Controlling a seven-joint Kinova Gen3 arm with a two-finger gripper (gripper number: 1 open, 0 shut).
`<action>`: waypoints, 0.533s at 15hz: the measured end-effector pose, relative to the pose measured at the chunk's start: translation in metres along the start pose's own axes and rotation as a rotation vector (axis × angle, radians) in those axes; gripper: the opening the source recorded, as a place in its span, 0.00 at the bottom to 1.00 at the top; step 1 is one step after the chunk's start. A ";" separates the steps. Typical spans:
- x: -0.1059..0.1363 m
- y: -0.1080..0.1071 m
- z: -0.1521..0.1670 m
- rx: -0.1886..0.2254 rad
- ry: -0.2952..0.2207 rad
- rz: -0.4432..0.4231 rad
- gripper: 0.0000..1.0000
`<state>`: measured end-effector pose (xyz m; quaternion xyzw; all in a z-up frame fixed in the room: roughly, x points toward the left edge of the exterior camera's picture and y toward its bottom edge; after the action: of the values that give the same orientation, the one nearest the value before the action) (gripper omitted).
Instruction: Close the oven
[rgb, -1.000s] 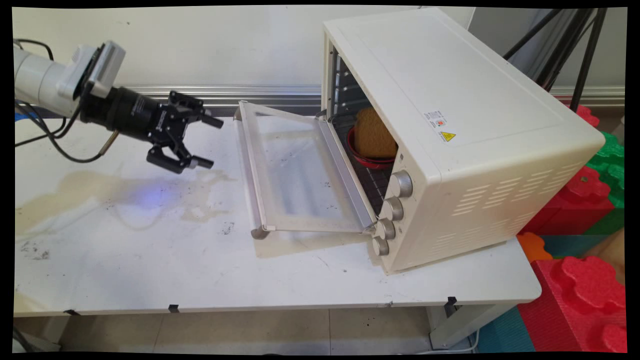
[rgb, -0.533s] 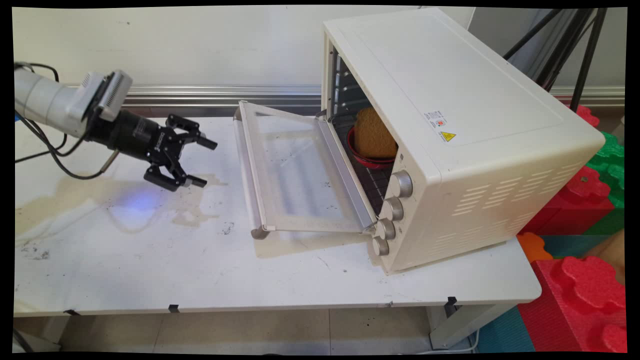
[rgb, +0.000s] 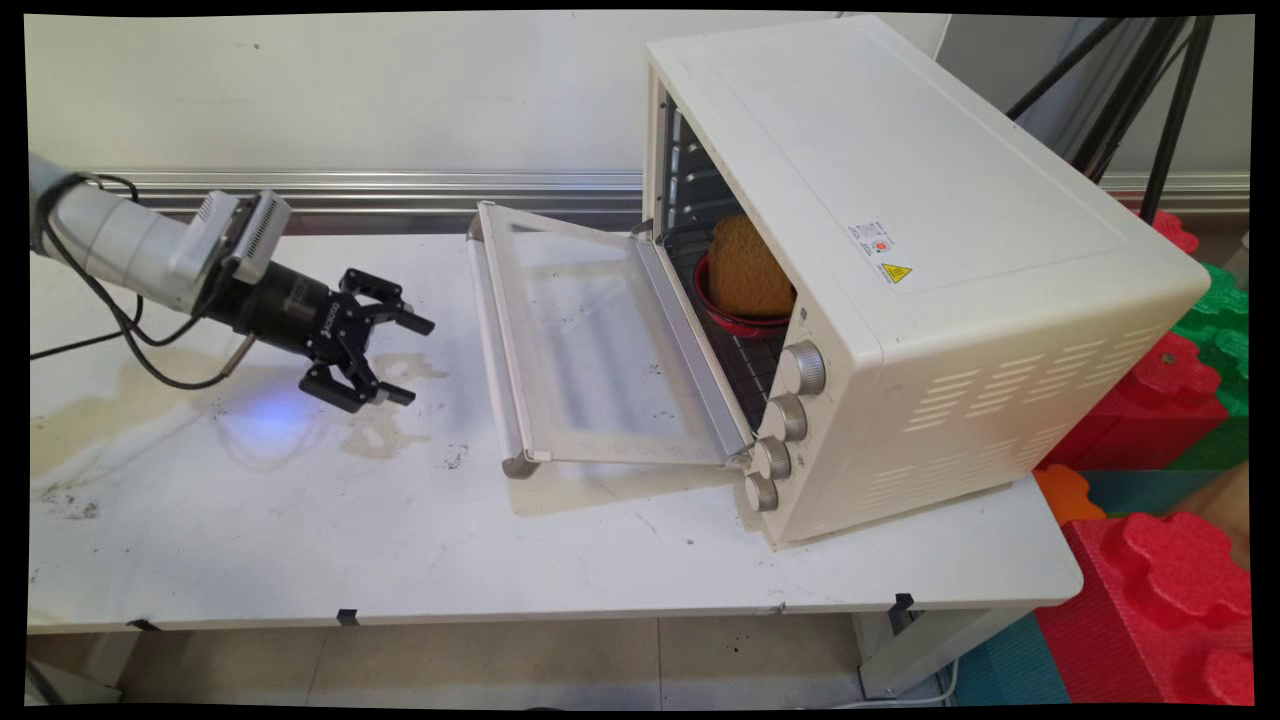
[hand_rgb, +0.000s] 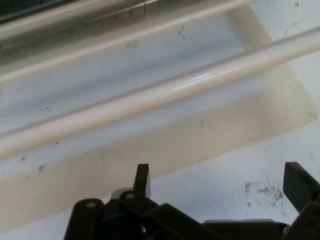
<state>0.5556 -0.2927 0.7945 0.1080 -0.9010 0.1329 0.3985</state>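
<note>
Claw (rgb: 408, 360): open wide, holds nothing. Fingers point toward the oven door (rgb: 590, 345), low over the table (rgb: 300, 520), w/ a bare strip of table between tips and door. Nothing touches the claw.

Key relation: door lies to picture right of the claw, near but apart. Door is folded down, approx. flat, hinged at the oven (rgb: 900, 270) mouth. Its handle (rgb: 492, 340) is the bar on the door's free edge, i.e. the edge nearest the claw. Handle long axis runs from the wall side toward the table's near side, roughly crosswise to the direction the claw points. Hand view agrees: handle (hand_rgb: 165, 92) crosses the picture as a long pale bar ahead of the fingers (hand_rgb: 142, 181), door glass beyond it, shadowed table below it.

Inside the oven, on the rack: a red dish (rgb: 735, 315) w/ a slice of toast (rgb: 750, 268) leaning in it. Both are well apart from the claw, past the full depth of the door.

Count:
- claw: 1 (one arm only)
- oven: 1, door: 1, handle: 1
- knobs (rgb: 800, 368): 4, in a column on the oven's front right
- dish: 1
- toast: 1
- brownish shadow of the arm and claw on table under and beside the claw: 1 patch approx.

Outside the table at right: red and green foam blocks (rgb: 1170, 570); no. cannot be told.
</note>
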 end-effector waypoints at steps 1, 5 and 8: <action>-0.003 0.000 0.004 -0.002 -0.003 -0.004 1.00; -0.011 0.000 0.014 -0.001 -0.004 -0.015 1.00; -0.013 -0.002 0.020 0.006 0.004 -0.023 1.00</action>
<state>0.5509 -0.2998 0.7721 0.1191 -0.8985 0.1313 0.4015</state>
